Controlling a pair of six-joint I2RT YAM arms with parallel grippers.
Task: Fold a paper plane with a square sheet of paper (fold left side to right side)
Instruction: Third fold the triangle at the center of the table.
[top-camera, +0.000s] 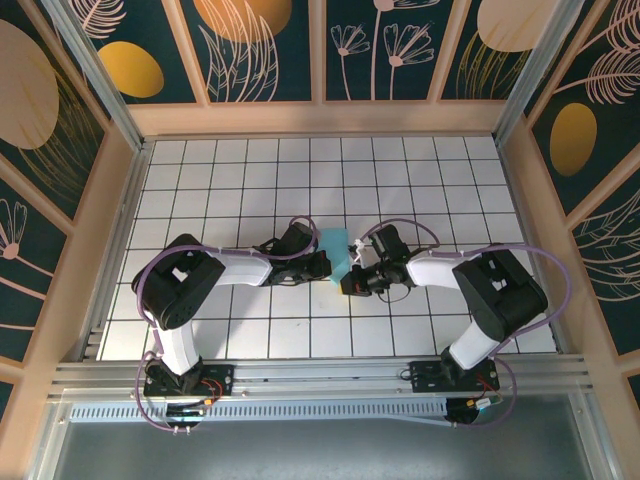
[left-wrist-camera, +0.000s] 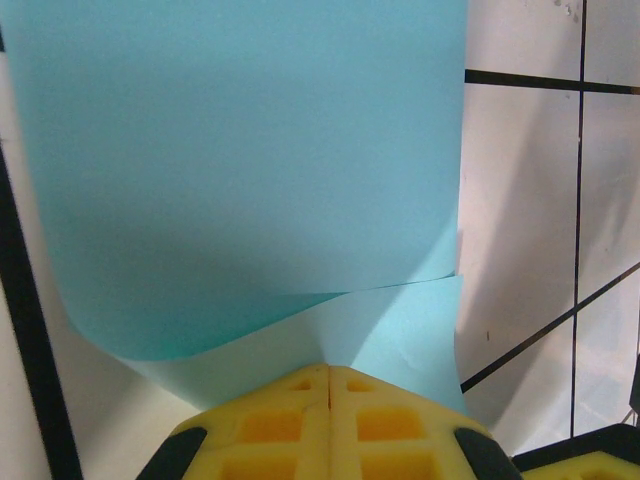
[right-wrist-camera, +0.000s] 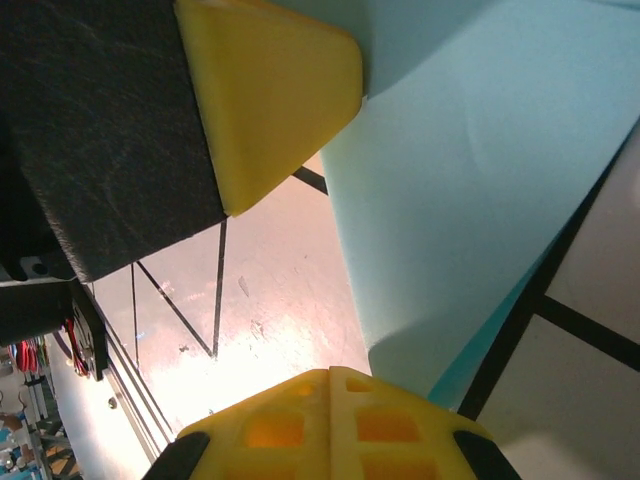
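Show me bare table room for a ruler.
Free: far tile rows up to the back wall; near strip between the arm bases. Crowded: centre, where left end effector and right end effector meet at the square sheet of paper.

Square sheet of paper (top-camera: 337, 256) plain light cyan-blue, no print. Left gripper (left-wrist-camera: 330, 378) and right gripper (right-wrist-camera: 330, 378) have yellow fingers; arms (top-camera: 180, 290) black and white, cables (top-camera: 405, 222) purple. Table (top-camera: 400, 180) white tiles with black grid lines; walls (top-camera: 270, 40) dark teal, gold ovals, pale line-drawn flowers.
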